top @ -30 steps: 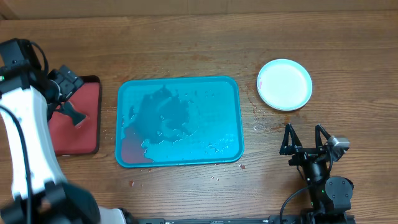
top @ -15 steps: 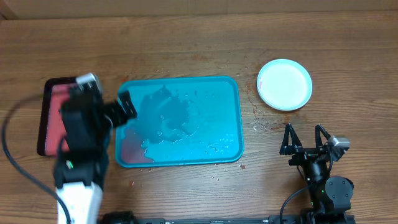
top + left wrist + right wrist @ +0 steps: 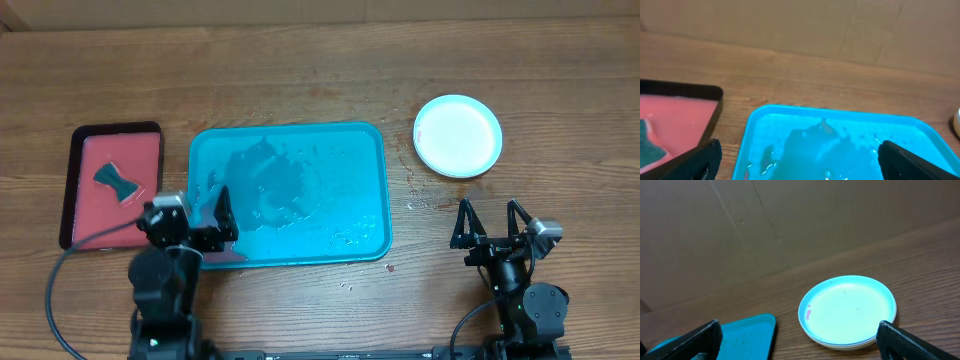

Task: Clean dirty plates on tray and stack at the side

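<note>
The turquoise tray (image 3: 288,135) lies mid-table, wet, with a reddish smear at its front-left corner and no plates on it. It also shows in the left wrist view (image 3: 840,111). The plates (image 3: 458,135) sit stacked on the table right of the tray. The top one is pale mint with a small pink smear at its left edge (image 3: 850,307), and the ones under it show only as rims. My left gripper (image 3: 207,212) is open and empty over the tray's front-left corner (image 3: 800,162). My right gripper (image 3: 490,222) is open and empty in front of the stack (image 3: 800,340).
A dark-rimmed red tray (image 3: 90,150) lies left of the turquoise tray, with a dark sponge (image 3: 118,181) on it. Its corner shows in the left wrist view (image 3: 680,110). Small drops and red specks dot the wood near the tray's front edge.
My left arm has pulled away from the red tray, leaving the sponge there, and swung back to the turquoise tray's front-left corner. The right arm and plates have not moved.
</note>
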